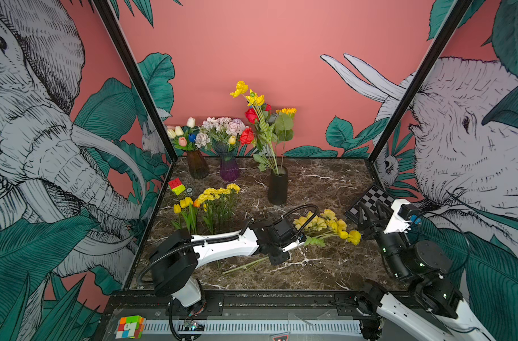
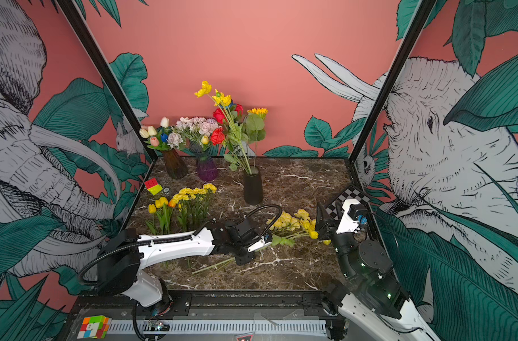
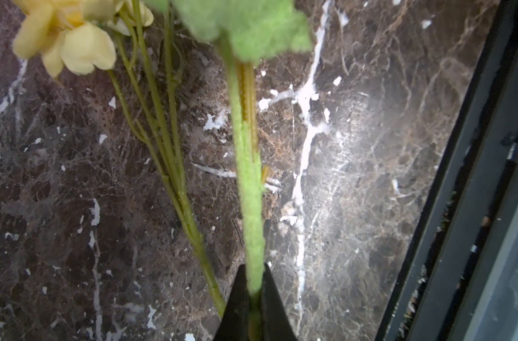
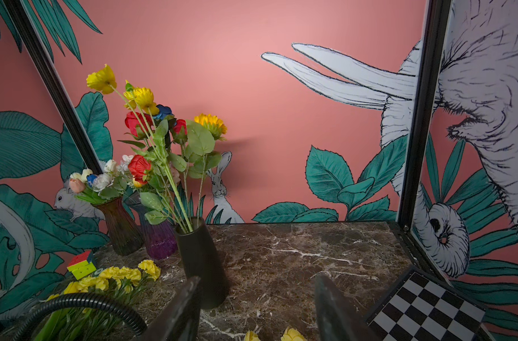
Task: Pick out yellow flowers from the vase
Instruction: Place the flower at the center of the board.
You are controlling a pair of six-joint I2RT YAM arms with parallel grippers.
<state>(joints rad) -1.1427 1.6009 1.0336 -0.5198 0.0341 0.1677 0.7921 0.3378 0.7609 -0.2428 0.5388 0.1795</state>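
Left of centre, yellow flowers (image 1: 213,200) are laid on the table (image 1: 325,183). At lower centre, a fuzzy green stem (image 3: 248,177) is pinched by the left claw (image 3: 254,268). Yellow blooms (image 1: 241,88) are held in the central black vase (image 1: 277,186). At right, the right claw (image 4: 257,280) is parted and empty.

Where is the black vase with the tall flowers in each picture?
Top view: black vase near the middle, right of the purple vase.
Top view: black vase again right of the purple vase.
Left wrist: not in it.
Right wrist: black vase up close, beside the purple vase.
Shared landmark: the purple vase.
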